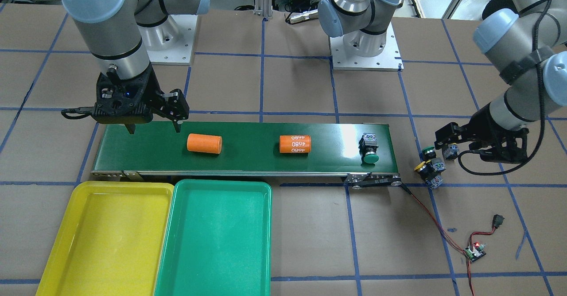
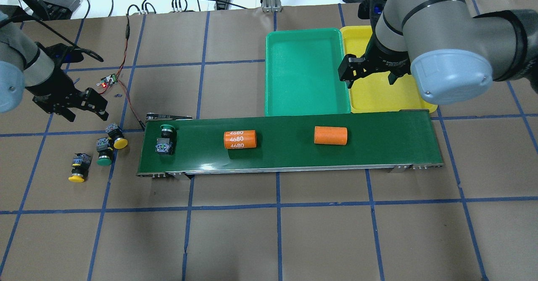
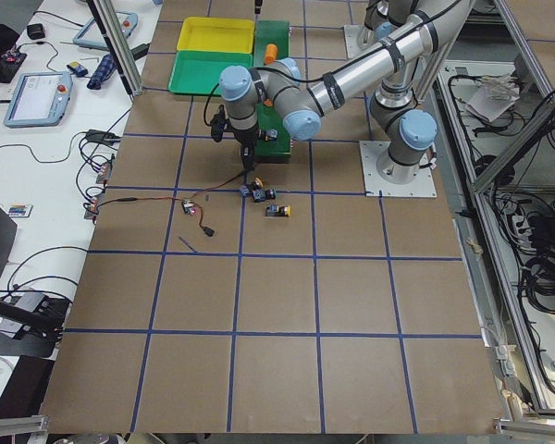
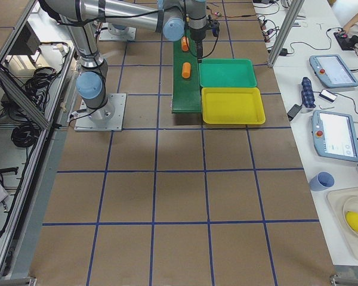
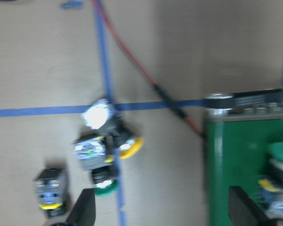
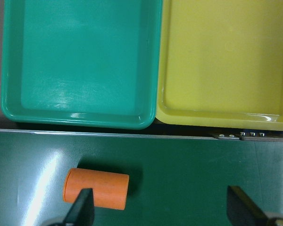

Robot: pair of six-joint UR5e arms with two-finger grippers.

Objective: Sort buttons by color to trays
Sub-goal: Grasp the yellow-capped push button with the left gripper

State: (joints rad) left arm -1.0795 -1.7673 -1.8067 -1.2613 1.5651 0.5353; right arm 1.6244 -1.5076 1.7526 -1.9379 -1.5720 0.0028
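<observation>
One green-capped button (image 2: 164,140) lies on the belt's left end. Three more buttons lie on the table beside it: a yellow one (image 2: 117,137), a green one (image 2: 103,152) and another yellow one (image 2: 78,168). My left gripper (image 2: 82,104) hangs open and empty above the table just beyond them; its wrist view shows the cluster (image 5: 104,155) ahead of its fingers. The green tray (image 2: 307,72) and yellow tray (image 2: 378,98) sit empty behind the belt. My right gripper (image 2: 370,72) is open and empty over the seam between the trays, at the belt's far edge.
Two orange cylinders (image 2: 240,139) (image 2: 330,135) lie on the dark green conveyor belt (image 2: 290,157). A small controller board (image 2: 108,80) with red and black wires runs to the belt's left end, close to my left gripper.
</observation>
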